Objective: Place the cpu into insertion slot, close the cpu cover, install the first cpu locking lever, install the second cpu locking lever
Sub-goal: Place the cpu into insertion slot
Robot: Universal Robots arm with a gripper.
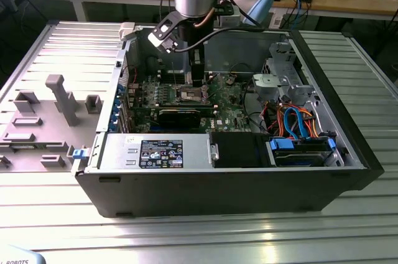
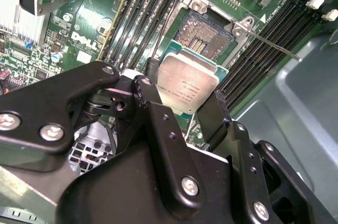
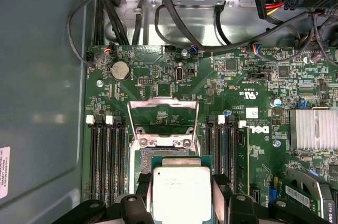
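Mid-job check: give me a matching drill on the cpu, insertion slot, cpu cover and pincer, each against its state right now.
Things:
1. cpu
2. insertion slot
3. cpu cover
4. pincer

States:
A. swung open
B. shut on the cpu
C. bare, contacts showing
D. gripped by two opposite edges, not yet seated

Pairs: 1-D, 2-C, 3-A, 4-B

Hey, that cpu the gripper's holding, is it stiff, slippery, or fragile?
Probably stiff: the cpu sits flat though the gripper pinches only its edges. Its smooth metal top looks slick, so it might slip. Being thin, it is likely light and easily tilted.
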